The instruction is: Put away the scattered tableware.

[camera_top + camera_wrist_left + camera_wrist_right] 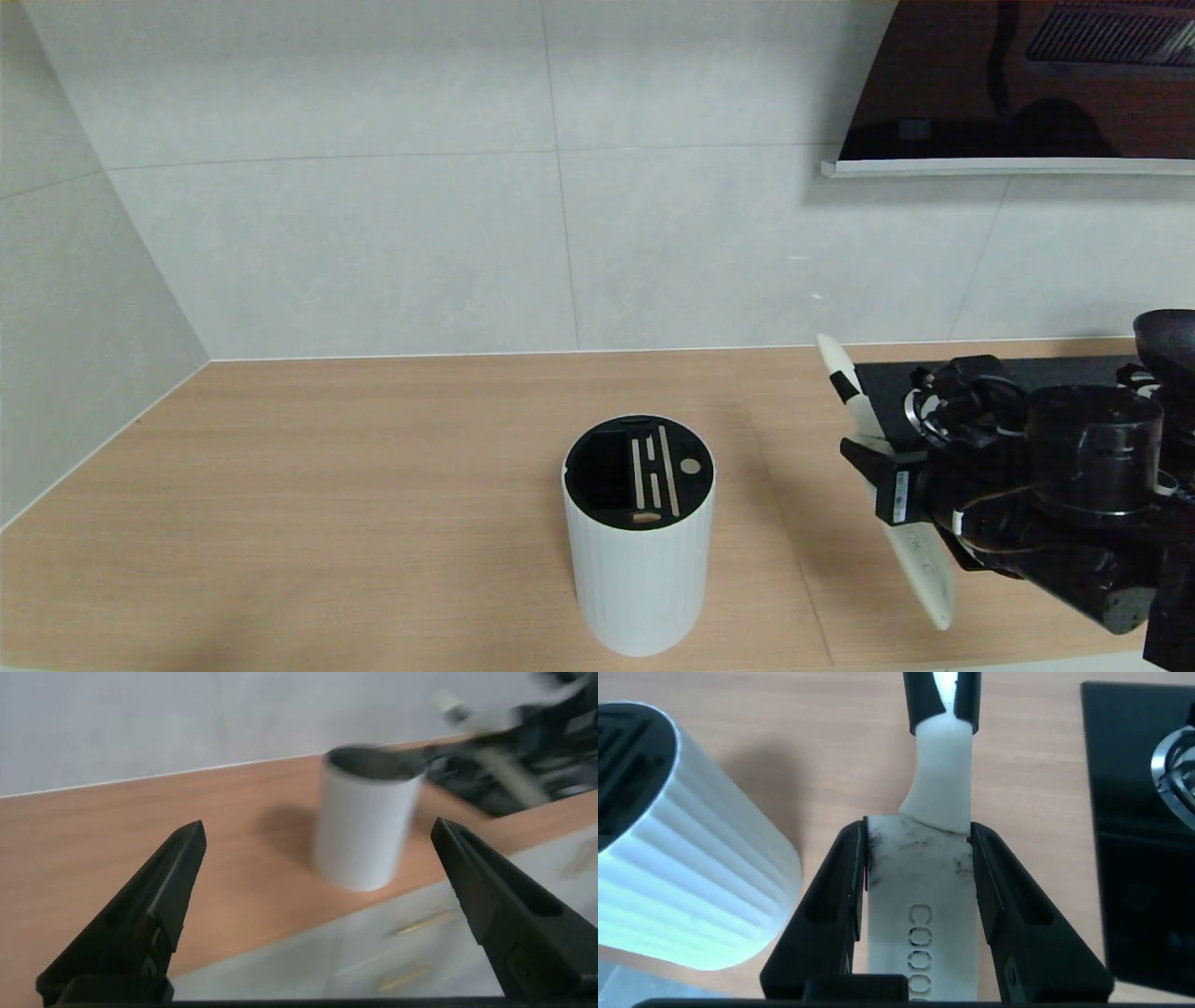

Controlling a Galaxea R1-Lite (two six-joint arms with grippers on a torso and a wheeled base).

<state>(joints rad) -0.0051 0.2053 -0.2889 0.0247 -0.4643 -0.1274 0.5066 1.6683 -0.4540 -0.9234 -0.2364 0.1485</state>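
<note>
— Where is the knife (924,574) now, and how do you hold it?

— It is in my right gripper (885,478), above the right part of the wooden counter (373,485). My 2 fingers are pressed on the narrow edges of the white blade, close to where the handle begins. The handle points to the far wall and the blade tip points to the near edge.

— How do you think it will handle?

— I judge it light and stiff. It looks like a ceramic blade, so probably brittle, and the blade is smooth and may slip. Holding it across its width near the handle seems risky to me, because the edge touches a finger.

— And your other hand?

— My left gripper (318,831) has nothing in it and its fingers are spread wide. It is on the left, well apart from the holder (639,560).

— Where should the knife go?

— I think into 1 of the narrow slots (658,471) in the black top of the holder, which stands upright near the middle of the counter, to the left of the knife.

— Does something stand in the way?

— Between knife and holder I see nothing. The black cooktop (896,383) lies just on the far right, under the handle, so I must turn carefully. The slots are thin, and a tilted blade could knock on the rim.
</note>
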